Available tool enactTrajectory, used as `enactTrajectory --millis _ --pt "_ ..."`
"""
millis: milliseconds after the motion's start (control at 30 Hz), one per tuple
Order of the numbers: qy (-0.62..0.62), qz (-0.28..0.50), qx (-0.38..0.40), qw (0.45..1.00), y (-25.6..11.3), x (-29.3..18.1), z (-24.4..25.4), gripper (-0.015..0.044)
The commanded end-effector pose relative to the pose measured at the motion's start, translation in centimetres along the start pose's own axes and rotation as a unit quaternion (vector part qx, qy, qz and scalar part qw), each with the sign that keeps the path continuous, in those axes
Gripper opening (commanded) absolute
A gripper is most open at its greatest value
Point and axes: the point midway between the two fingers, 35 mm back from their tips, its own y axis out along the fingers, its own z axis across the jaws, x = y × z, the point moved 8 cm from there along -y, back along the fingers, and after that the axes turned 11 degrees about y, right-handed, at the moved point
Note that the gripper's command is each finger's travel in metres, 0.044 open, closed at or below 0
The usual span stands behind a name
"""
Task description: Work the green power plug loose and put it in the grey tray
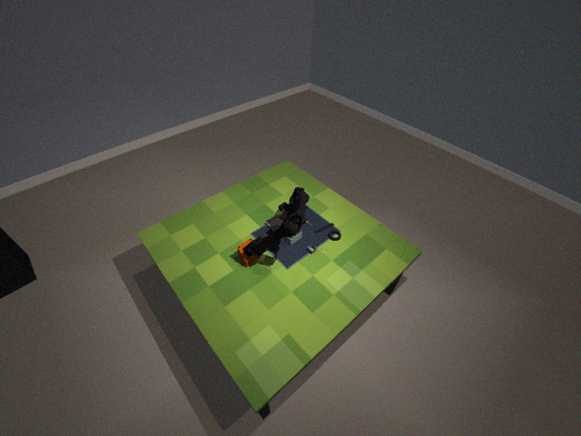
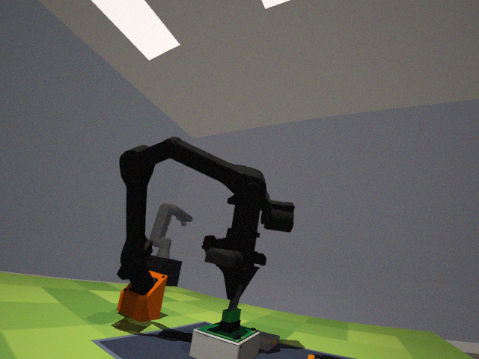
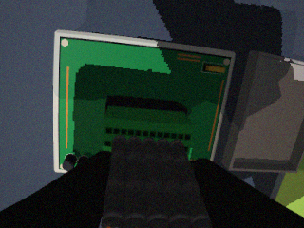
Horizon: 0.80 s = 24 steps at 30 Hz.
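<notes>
Claw [image 2: 232,306] [image 3: 154,165] clamped on plug [image 2: 231,315] [image 3: 147,124], plug in socket [image 2: 230,326] on board [image 2: 247,333] [image 3: 119,54]. Plug looks light, rigid; friction in socket likely the real load. Best hold: both broad sides, low, square. Rock gently; hard yank may slip pads or crack socket. Tray [image 2: 269,341] [image 3: 266,164] just beside board, for later.
</notes>
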Motion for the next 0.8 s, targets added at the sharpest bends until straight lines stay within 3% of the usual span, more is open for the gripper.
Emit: enactTrajectory --millis 0,300,567,767 --pt "0.002 0.02 0.006 1.0 -1.6 0.4 -0.3 0.0" --pt "0.004 0.039 0.107 0.994 -1.3 1.0 -3.7 0.0" --pt "0.003 0.027 0.04 0.999 -1.7 0.6 -1.5 0.0" --pt "0.003 0.026 0.04 0.999 -2.5 0.6 -1.5 0.0"
